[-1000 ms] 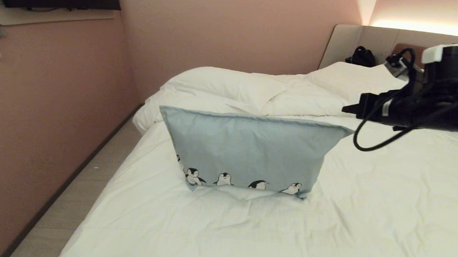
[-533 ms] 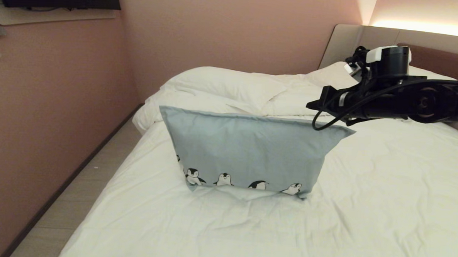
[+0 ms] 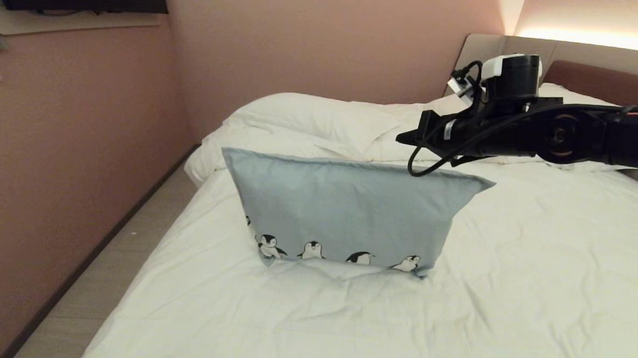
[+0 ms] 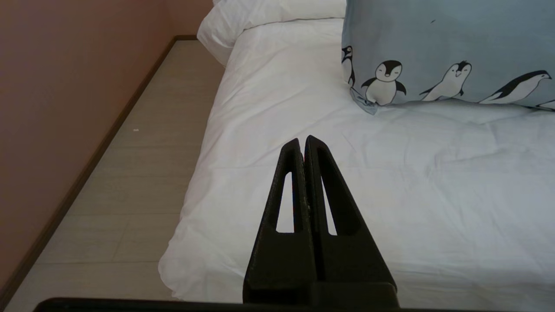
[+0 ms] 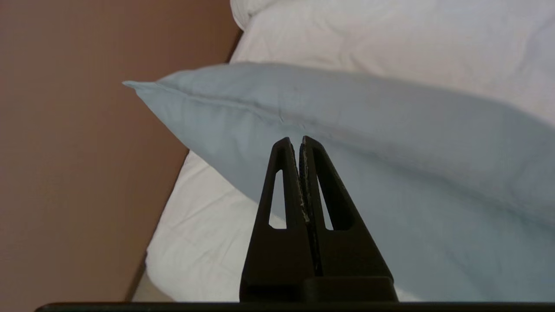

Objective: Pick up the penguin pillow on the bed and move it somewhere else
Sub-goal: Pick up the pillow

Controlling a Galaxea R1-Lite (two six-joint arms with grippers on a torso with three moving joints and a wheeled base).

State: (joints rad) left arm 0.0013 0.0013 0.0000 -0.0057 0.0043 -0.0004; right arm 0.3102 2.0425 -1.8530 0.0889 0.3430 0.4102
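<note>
Pink walls close in a narrow room, and the bed (image 3: 535, 274), dressed in white, fills most of the head view. On it the penguin pillow (image 3: 344, 212) stands on its long edge at the centre, penguin row along the bottom, top seam free.

From three o'clock the right gripper (image 3: 402, 138) reaches in just above that seam, towards the pillow's one-o'clock corner; its jaws are pressed together with no gap, and nothing is held. The left gripper (image 4: 302, 141) hangs over the sheet, well short of the pillow, equally pinched shut.

The likely trouble: with the jaws still together, any descent would only prod the soft top and tip the pillow flat, perhaps towards the floor (image 3: 99, 277) at nine o'clock. The slack cable (image 3: 421, 170) looped beneath the wrist could also drag on the fabric.
</note>
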